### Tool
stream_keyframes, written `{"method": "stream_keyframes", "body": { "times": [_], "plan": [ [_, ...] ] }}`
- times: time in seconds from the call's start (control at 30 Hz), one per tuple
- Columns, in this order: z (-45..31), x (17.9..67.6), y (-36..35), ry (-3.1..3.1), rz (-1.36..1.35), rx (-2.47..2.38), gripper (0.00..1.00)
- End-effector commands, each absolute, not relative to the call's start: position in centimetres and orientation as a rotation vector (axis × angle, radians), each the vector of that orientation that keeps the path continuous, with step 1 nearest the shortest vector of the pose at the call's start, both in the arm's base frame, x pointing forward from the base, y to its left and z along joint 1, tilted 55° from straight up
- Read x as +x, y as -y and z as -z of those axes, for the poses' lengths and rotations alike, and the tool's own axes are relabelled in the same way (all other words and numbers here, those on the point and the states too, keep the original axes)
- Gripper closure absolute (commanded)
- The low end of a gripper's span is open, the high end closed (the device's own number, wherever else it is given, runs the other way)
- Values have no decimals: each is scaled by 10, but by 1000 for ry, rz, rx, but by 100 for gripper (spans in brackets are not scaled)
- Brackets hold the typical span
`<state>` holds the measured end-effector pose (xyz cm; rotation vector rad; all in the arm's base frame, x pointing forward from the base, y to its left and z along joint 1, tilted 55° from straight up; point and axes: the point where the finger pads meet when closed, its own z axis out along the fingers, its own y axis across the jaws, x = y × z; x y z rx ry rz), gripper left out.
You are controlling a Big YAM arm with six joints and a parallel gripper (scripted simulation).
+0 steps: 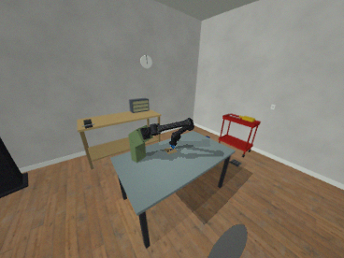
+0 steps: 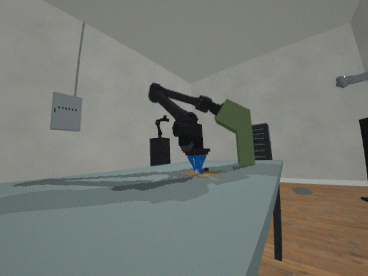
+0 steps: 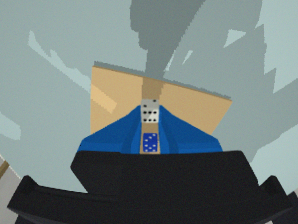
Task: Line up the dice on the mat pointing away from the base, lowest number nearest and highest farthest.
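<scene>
In the wrist view a tan mat (image 3: pixel 156 106) lies on the grey table. My gripper (image 3: pixel 149 110), with blue fingers, hangs low over it and is shut on a grey die (image 3: pixel 149 112) with dark pips, held at the fingertips above the mat. A blue die (image 3: pixel 150 143) with white pips shows just behind it in the gap between the fingers. I see no third die. In the top view the gripper (image 1: pixel 173 146) is at the table's far side over the mat (image 1: pixel 171 150). In the exterior view the fingers (image 2: pixel 196 166) point down at the mat (image 2: pixel 202 173).
The arm's green base block (image 1: pixel 136 146) stands on the table's far left corner. A wooden shelf bench (image 1: pixel 119 122) stands behind the table and a red cart (image 1: pixel 240 131) to the right.
</scene>
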<state>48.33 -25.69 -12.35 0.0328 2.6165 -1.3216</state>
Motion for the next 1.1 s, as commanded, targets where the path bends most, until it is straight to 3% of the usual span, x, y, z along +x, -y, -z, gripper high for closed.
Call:
{"method": "stream_keyframes", "body": {
  "times": [0.0, 1.07],
  "plan": [
    [124, 476, 262, -2620, 1324, 41, 89],
    [120, 479, 263, -2615, 1323, 49, 89]
  ]
}}
